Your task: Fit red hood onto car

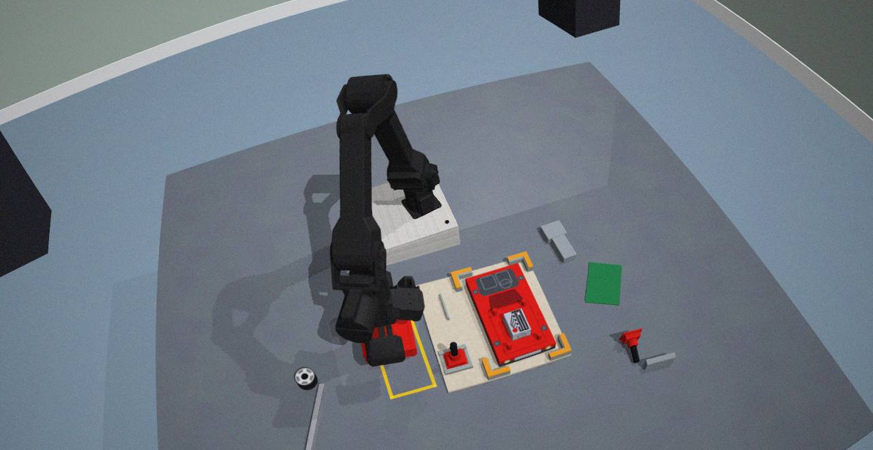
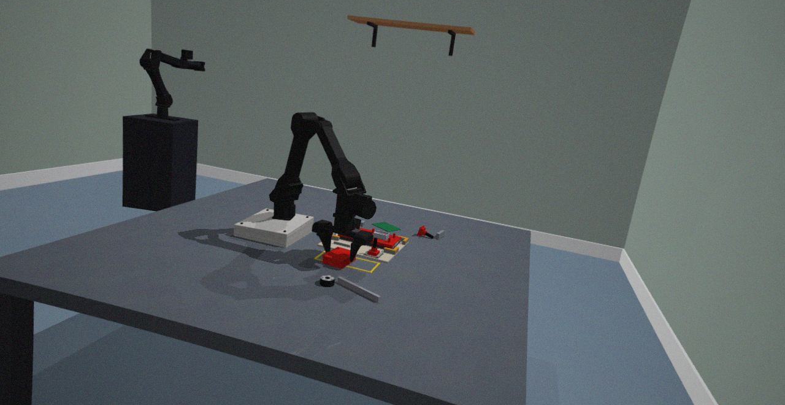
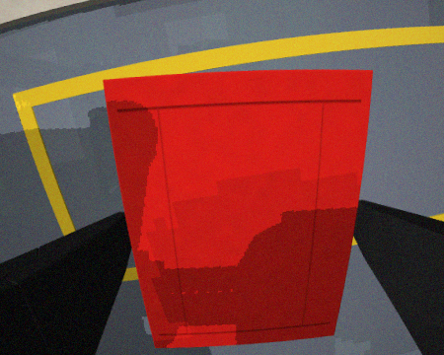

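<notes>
- Over on the left of the layout, the end effector point(image 2: 340, 250) is low over the hood point(image 3: 238, 217) with a finger either side. It's open, nearly full spread, with nothing in its grip yet. In the wrist view both dark fingers flank the red shell with a sliver of table point(image 3: 407, 138) showing between each finger and the hood's side.
- The hood sits flat on the table, at one end of the yellow outline point(image 1: 407, 380), just left of the beige base plate point(image 1: 470, 350). Its long axis runs about parallel to the short side of that yellow box, and in the wrist view it points straight away from the camera, so the fingers would close across the short width.
- What I'd worry about: the hood looks a touch skewed relative to the fingers. If one finger touches first, I reckon the shell gets shoved or twisted before the squeeze lands, and then the corner holes won't line up with the pegs later. I can't make out the holes or which end is the front from here.
- Also, if the fingers sit too high they could pinch only the roof edge and it might slip on the lift.
- Further right, the little red post point(image 1: 454, 354) stands on the base plate between the hood and the car point(image 1: 511, 316) in its jig. Carrying the hood across low could clip it.
</notes>
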`<action>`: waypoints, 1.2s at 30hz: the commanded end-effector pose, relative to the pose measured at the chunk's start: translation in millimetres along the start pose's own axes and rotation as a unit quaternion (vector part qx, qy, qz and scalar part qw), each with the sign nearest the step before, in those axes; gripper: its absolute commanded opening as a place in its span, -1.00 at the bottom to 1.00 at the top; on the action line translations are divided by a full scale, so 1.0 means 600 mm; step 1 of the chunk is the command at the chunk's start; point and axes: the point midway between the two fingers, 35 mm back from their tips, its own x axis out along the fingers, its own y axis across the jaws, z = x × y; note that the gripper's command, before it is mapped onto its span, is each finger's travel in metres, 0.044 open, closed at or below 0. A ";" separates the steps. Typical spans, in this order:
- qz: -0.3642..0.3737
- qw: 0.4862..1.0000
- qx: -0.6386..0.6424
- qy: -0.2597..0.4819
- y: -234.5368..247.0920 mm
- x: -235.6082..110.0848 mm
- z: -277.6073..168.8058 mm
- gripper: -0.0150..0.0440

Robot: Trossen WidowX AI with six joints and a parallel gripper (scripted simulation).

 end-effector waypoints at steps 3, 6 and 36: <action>0.000 1.000 0.000 0.000 0.000 -0.001 0.000 0.64; 0.000 1.000 0.000 0.000 0.000 -0.001 0.000 0.57; 0.000 1.000 0.000 0.000 -0.001 -0.101 -0.001 -0.49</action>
